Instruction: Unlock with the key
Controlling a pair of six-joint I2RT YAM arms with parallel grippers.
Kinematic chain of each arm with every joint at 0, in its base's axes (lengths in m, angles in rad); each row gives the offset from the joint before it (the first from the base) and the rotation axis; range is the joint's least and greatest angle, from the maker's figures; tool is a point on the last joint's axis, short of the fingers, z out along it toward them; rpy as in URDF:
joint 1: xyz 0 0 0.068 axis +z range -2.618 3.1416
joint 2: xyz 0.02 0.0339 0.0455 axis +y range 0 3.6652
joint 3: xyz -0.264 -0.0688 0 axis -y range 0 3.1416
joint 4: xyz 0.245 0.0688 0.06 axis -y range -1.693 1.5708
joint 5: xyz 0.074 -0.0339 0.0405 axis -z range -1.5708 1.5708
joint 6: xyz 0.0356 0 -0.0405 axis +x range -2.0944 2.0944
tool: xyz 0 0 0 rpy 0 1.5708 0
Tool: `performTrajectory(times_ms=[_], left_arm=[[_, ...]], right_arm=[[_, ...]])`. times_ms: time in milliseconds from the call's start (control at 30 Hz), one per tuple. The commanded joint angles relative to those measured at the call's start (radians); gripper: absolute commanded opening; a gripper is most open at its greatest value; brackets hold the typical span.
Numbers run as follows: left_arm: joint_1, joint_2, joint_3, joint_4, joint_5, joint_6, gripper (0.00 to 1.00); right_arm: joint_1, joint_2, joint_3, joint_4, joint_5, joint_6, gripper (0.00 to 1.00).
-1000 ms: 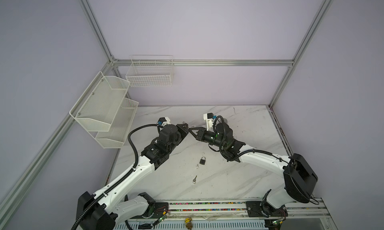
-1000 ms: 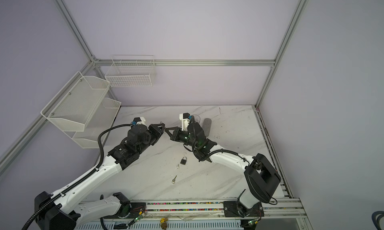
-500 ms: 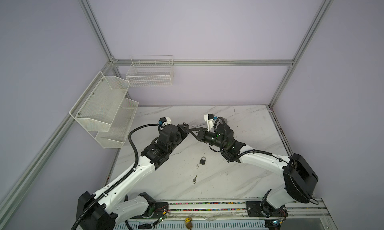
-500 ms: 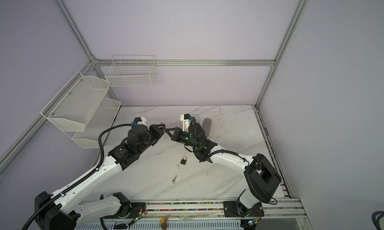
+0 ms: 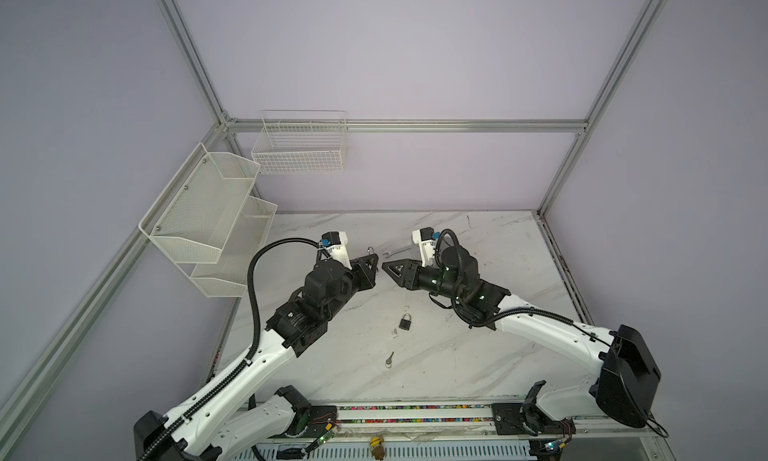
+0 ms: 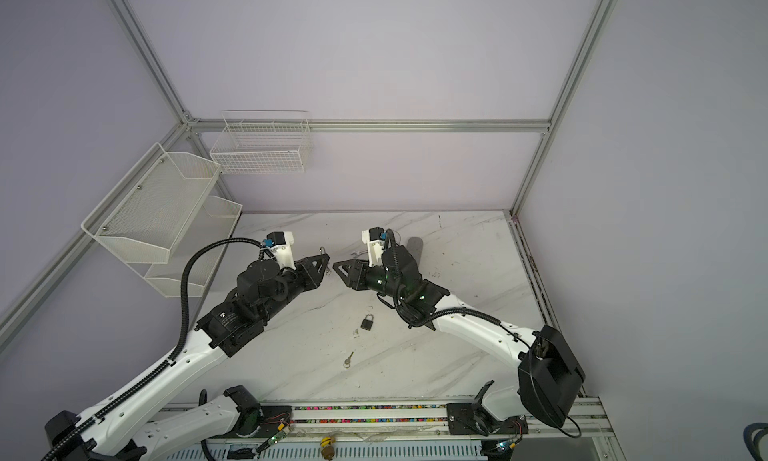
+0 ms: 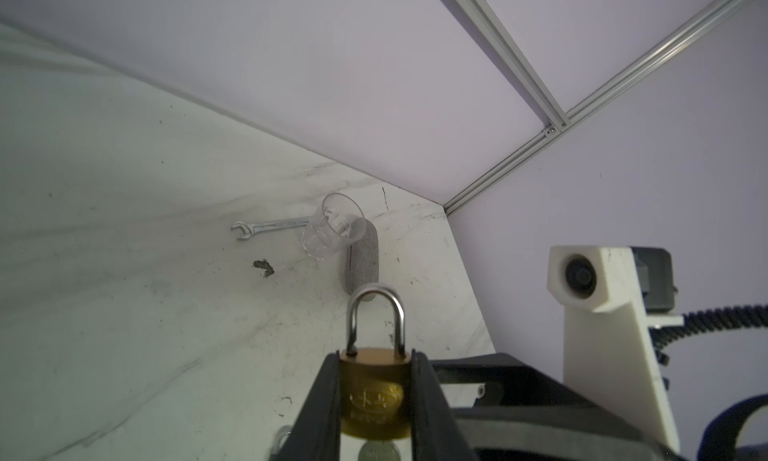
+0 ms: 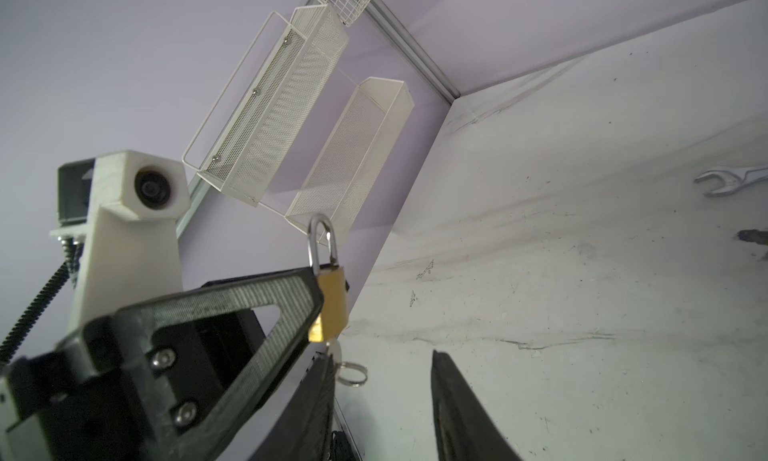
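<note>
My left gripper (image 7: 376, 365) is shut on a brass padlock (image 7: 376, 396), held above the table with its steel shackle (image 7: 376, 313) pointing away from the wrist. A silver key (image 7: 379, 452) sticks out of the padlock's underside; its split ring (image 8: 351, 372) hangs free in the right wrist view. My right gripper (image 8: 382, 355) stands open just beneath the padlock (image 8: 330, 305), with nothing between its fingers. One finger (image 8: 320, 380) is next to the key. In both top views the left gripper (image 5: 371, 264) and the right gripper (image 5: 387, 266) face each other tip to tip.
A black padlock (image 5: 405, 321) and a loose key (image 5: 389, 359) lie on the marble table (image 5: 478, 355) below the grippers. A wrench (image 7: 266, 228), a clear glass (image 7: 332, 230) and a grey oblong object (image 7: 361, 263) lie farther back. Mesh shelves (image 5: 208, 222) and a wire basket (image 5: 299, 147) hang on the left walls.
My right gripper has gone from shut to open and let go of the key, which stays in the brass padlock. Both arms have shifted, their elbows outward, but the fingertips have moved only a little.
</note>
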Motion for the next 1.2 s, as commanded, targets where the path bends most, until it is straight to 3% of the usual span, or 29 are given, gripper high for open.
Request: performTrajectory(times_ms=[0,200,500,667,867,1167], left_arm=[[0.003,-0.059,-0.121,0.103,-0.008,0.285,0.00],[0.003,-0.130,-0.290,0.307,0.048,0.545,0.00],[0.003,-0.144,-0.401,0.484,0.103,0.729,0.00],[0.002,-0.125,-0.406,0.483,0.083,0.778,0.00],[0.002,-0.122,-0.419,0.516,0.050,0.766,0.00],[0.002,-0.104,-0.428,0.534,0.030,0.773,0.00]], right_arm=[[-0.032,-0.013,0.058,-0.146,-0.026,-0.078,0.45],[-0.037,0.028,0.172,-0.341,-0.051,-0.191,0.50],[-0.038,0.115,0.345,-0.525,-0.031,-0.332,0.54],[-0.026,0.170,0.424,-0.578,-0.051,-0.380,0.55],[0.022,0.273,0.576,-0.696,0.015,-0.435,0.55],[0.047,0.346,0.666,-0.777,0.119,-0.466,0.56]])
